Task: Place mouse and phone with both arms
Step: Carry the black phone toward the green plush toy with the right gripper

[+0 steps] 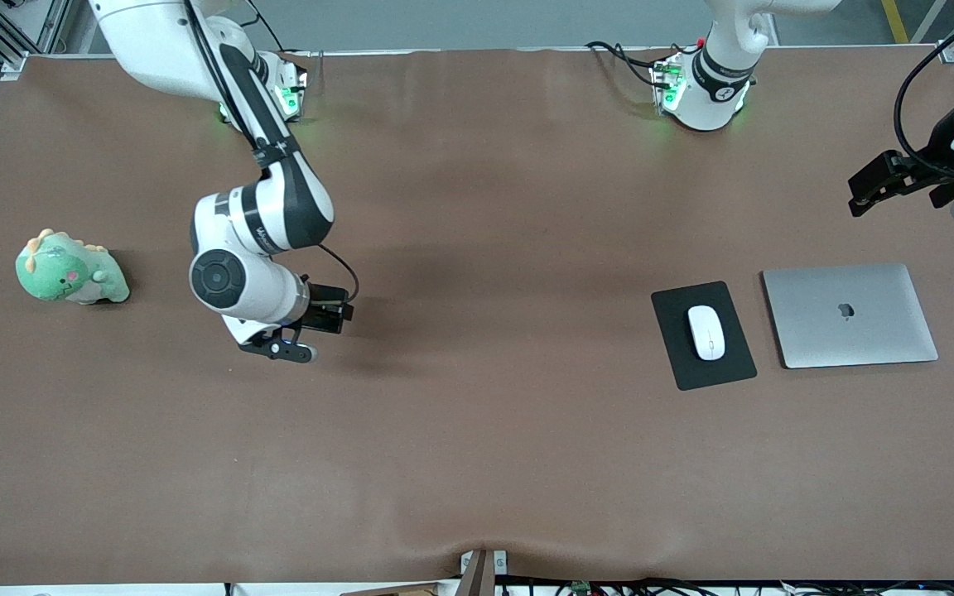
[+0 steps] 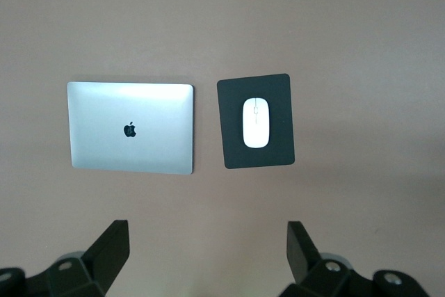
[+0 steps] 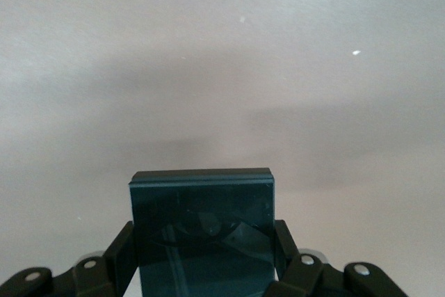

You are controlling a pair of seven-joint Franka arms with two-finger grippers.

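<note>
The white mouse [image 1: 705,332] lies on a black mouse pad [image 1: 725,368] toward the left arm's end of the table. It also shows in the left wrist view [image 2: 255,122], on the pad [image 2: 234,147]. My right gripper [image 1: 318,321] is shut on the black phone [image 1: 331,314] and holds it up over bare table toward the right arm's end. In the right wrist view the phone [image 3: 201,227] sits between the two fingers [image 3: 122,250]. My left gripper [image 1: 862,192] is open and empty, held up at the table's end, well apart from the mouse; its fingers [image 2: 111,245] stand wide apart.
A closed silver laptop [image 1: 850,314] lies beside the mouse pad, toward the left arm's end, and shows in the left wrist view [image 2: 131,128]. A green plush dinosaur [image 1: 71,271] sits at the right arm's end. The brown table cover [image 1: 477,430] spreads between them.
</note>
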